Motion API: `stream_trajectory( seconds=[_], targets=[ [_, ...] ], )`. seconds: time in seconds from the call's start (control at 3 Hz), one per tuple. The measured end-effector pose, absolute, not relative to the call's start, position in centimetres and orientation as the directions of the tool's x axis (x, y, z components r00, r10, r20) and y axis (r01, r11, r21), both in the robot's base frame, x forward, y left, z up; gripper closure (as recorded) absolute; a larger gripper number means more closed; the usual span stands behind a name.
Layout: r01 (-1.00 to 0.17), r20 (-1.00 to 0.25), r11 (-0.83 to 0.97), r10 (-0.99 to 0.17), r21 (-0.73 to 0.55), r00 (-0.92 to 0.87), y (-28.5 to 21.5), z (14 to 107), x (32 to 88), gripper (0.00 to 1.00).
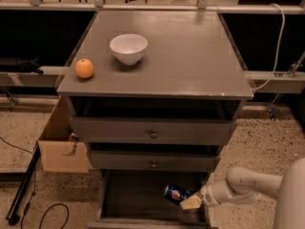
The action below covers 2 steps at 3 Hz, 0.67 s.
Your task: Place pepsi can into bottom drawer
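The pepsi can (174,193) is blue with its round logo showing. My gripper holds it tilted over the right part of the open bottom drawer (128,194), a dark grey tray pulled out below the two upper drawers. My gripper (190,202) comes in from the right on a white arm, its pale fingertips right at the can's right end.
On the cabinet top stand a white bowl (128,48) and an orange (84,68). The two upper drawers (153,133) have small round knobs. A cardboard box (62,147) sits left of the cabinet, with black cables on the floor.
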<state>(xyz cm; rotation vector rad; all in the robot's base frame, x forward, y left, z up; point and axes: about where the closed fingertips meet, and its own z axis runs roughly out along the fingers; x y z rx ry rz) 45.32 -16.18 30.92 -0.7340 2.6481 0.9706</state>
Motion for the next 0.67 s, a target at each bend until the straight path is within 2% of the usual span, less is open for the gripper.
stream_trajectory(
  seconds=[0.67],
  targets=[
    [-0.496,-0.261,0.658,-0.427,0.567,-0.866,-13.1,23.9,45.5,1.0]
  ],
)
